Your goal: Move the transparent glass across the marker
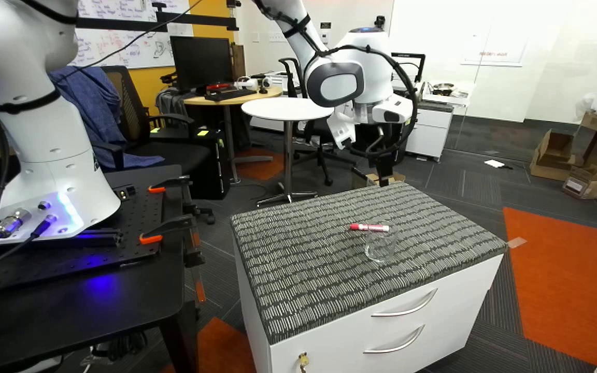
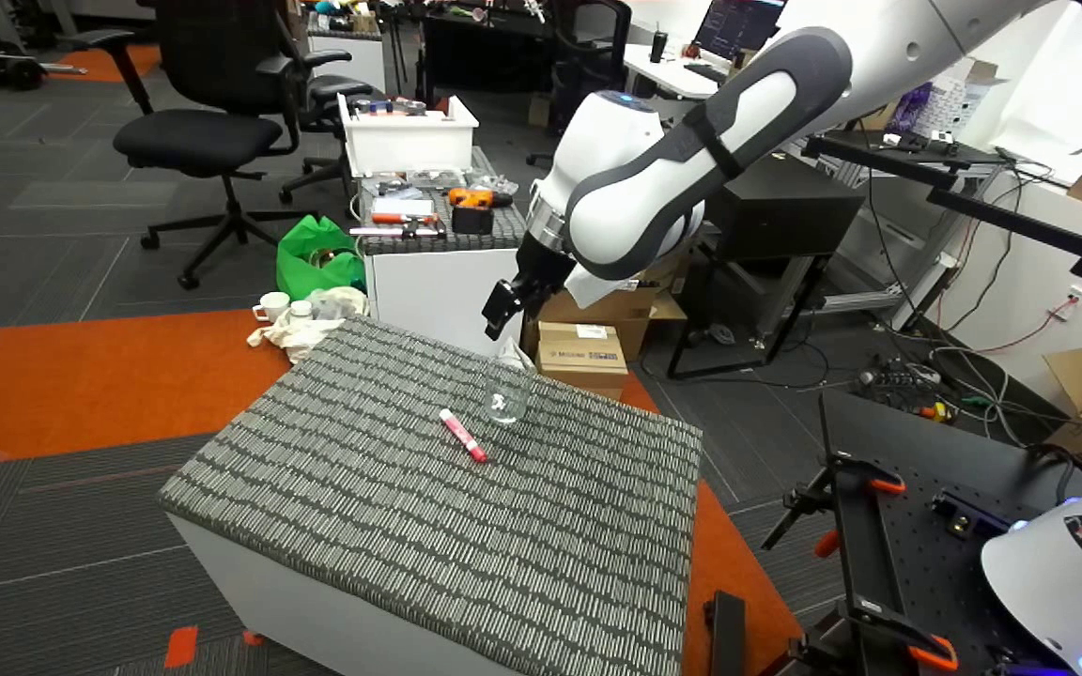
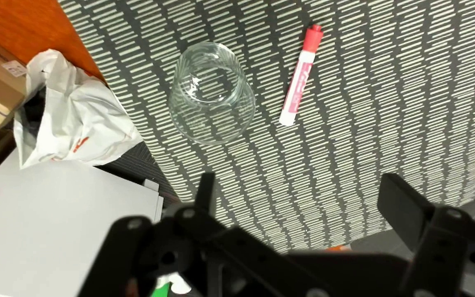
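Tool (image 3: 299,185): fingers (image 3: 402,206) spread wide apart, higher than the glass tumbler (image 3: 212,95) and clear of it.
Glass tumbler: colourless, standing on the striped table (image 1: 298,259), lower than the tool.
Red-capped marker (image 3: 301,76): lying just beside the glass tumbler, not touching.
White plastic bag (image 3: 72,119): past the table's edge, across the glass tumbler from the marker.

My black two-fingered gripper (image 3: 298,183) hangs above the grey striped mat (image 3: 324,148) on the white boxy cabinet (image 1: 340,336); on the mat, in the wrist view, the clear round glass (image 3: 212,94) stands just left of the slim red-and-white marker (image 3: 301,76); in an exterior view, a flat black table (image 1: 143,295) stands left of the cabinet.
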You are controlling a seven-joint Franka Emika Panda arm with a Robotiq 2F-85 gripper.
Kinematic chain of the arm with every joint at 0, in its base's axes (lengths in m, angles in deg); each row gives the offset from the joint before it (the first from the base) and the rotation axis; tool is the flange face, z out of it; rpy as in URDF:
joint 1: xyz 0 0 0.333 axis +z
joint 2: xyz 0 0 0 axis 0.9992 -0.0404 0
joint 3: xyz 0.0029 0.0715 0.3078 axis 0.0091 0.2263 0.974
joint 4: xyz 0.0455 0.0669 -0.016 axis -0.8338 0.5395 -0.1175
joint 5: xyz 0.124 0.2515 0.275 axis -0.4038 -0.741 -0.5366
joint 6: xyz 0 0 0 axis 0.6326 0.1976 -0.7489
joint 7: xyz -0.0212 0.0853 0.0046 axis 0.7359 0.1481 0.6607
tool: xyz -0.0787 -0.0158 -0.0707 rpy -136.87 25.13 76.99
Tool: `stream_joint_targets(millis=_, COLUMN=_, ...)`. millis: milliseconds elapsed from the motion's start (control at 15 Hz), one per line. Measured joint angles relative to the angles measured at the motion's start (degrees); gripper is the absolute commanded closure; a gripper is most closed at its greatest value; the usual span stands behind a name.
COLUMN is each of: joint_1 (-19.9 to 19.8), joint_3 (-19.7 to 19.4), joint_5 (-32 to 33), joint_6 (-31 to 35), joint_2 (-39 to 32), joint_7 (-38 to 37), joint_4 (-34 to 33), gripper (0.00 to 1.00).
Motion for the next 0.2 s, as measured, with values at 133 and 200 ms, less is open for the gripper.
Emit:
stream_joint_targets(millis=133, joint_1=-0.1, joint_3=0.0, joint_5=0.0, joint_6=0.1, joint_2=0.3, joint_7=0.1, joint_4=0.3, gripper=0.0)
stream_joint_targets(millis=200, joint_1=-0.1, joint_3=0.0, joint_5=0.0, joint_6=0.1, joint_2=0.3, joint_7=0.2, joint_4=0.4, gripper=0.0)
